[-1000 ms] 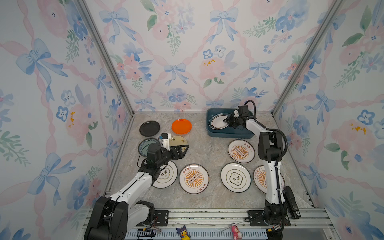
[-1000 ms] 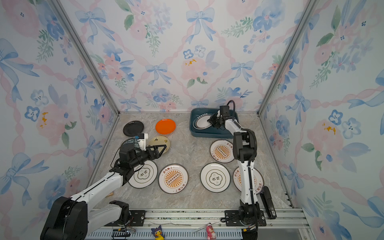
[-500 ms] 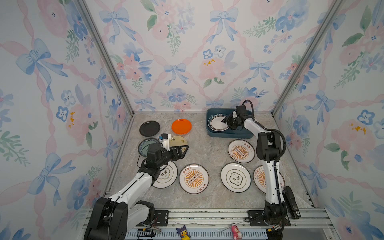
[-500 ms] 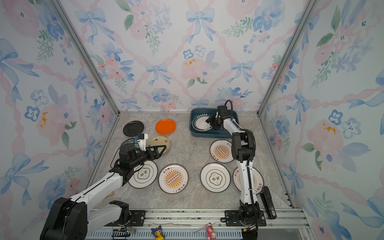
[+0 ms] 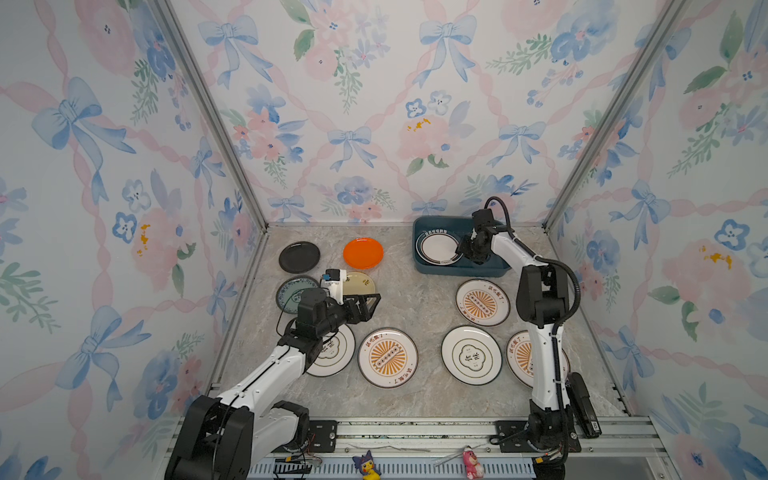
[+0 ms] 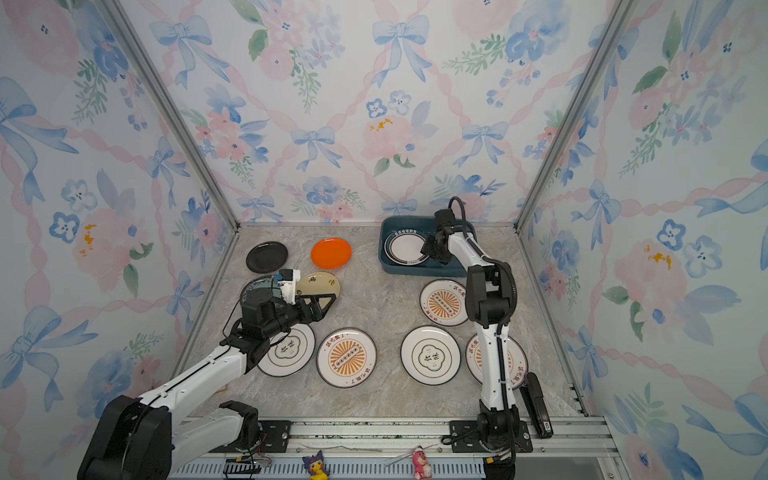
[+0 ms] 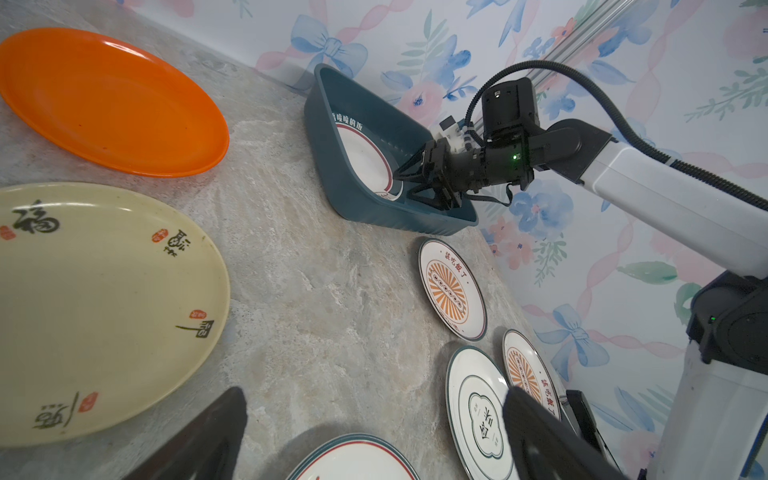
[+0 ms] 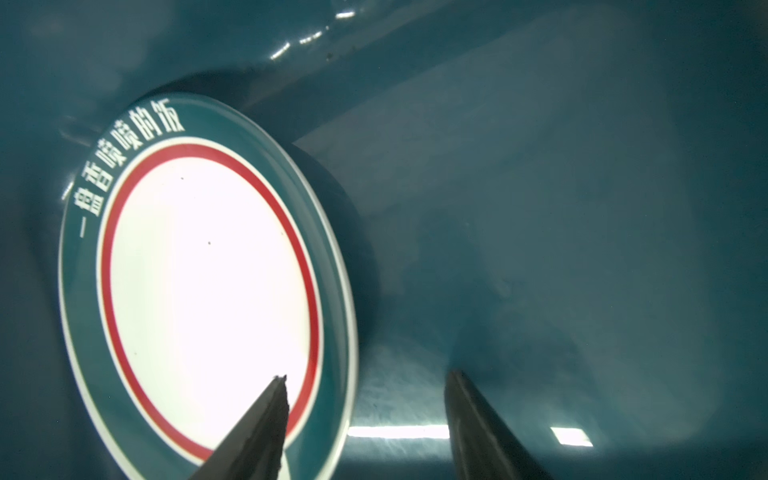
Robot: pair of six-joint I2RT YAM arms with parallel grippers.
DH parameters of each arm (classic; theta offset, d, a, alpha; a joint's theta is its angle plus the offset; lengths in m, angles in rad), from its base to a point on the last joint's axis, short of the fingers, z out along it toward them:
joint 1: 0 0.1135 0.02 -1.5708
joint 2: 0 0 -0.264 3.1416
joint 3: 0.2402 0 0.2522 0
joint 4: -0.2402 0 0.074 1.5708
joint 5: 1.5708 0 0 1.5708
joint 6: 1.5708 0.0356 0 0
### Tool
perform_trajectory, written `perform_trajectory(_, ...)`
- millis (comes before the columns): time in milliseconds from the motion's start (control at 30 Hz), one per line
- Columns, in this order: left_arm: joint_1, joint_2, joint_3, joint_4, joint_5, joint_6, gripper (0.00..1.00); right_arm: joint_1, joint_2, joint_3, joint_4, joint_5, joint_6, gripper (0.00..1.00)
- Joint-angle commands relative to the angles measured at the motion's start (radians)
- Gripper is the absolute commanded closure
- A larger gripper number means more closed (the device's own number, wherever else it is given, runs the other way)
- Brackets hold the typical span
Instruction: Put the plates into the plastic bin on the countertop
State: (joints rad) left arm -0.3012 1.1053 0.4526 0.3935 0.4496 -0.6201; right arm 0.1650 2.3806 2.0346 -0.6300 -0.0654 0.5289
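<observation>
Right end effector (image 8: 365, 376) has opened, jaws straddling the plate (image 8: 199, 270) in the bin (image 8: 582, 208).

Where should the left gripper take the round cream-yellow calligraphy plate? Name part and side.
Probably pinch the cream-yellow plate by its upturned rim, from the bare countertop side, nearest the open left gripper. It lies flat, so only the edge offers purchase; the teal patterned plate flanks the opposite side.

Teal bin (image 5: 457, 271), countertop's (image 5: 415, 299) one o'clock, holds a navy-rimmed plate (image 5: 437, 247) at its nine o'clock end. Black plate (image 5: 299, 257), orange plate (image 5: 363, 252), patterned plate (image 5: 286, 291), yellow plate (image 5: 360, 282): ten o'clock. Five white plates (image 5: 387, 357): seven to three.
</observation>
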Motion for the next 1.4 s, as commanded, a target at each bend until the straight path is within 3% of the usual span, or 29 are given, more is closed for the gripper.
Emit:
perform_trajectory(0, -0.048, 0.008, 0.012, -0.006, 0.003, 0.053, 0.02, 0.007, -0.175, -0.073, -0.007, 0.077, -0.063, 0.39)
perform_trajectory(167, -0.194, 0.083, 0.054, -0.006, -0.006, 0.086, 0.02, 0.02, -0.465, -0.308, 0.08, 0.108, -0.108, 0.39)
perform_trajectory(367, -0.342, 0.274, 0.138, -0.007, -0.029, 0.077, 0.08, 0.022, -0.758, -0.6, 0.124, 0.05, -0.129, 0.39)
perform_trajectory(467, -0.391, 0.369, 0.182, -0.006, -0.04, 0.084, 0.13, 0.022, -0.869, -0.733, 0.133, 0.016, -0.136, 0.39)
perform_trajectory(667, -0.439, 0.561, 0.308, -0.006, 0.039, 0.083, 0.22, 0.02, -1.048, -0.949, 0.156, -0.017, -0.135, 0.39)
perform_trajectory(1033, -0.489, 0.787, 0.49, -0.102, 0.046, 0.104, 0.35, 0.014, -1.166, -1.082, 0.166, -0.025, -0.119, 0.39)
perform_trajectory(1367, -0.52, 0.879, 0.584, -0.235, 0.044, 0.144, 0.51, -0.003, -1.174, -1.107, 0.186, -0.037, -0.113, 0.38)
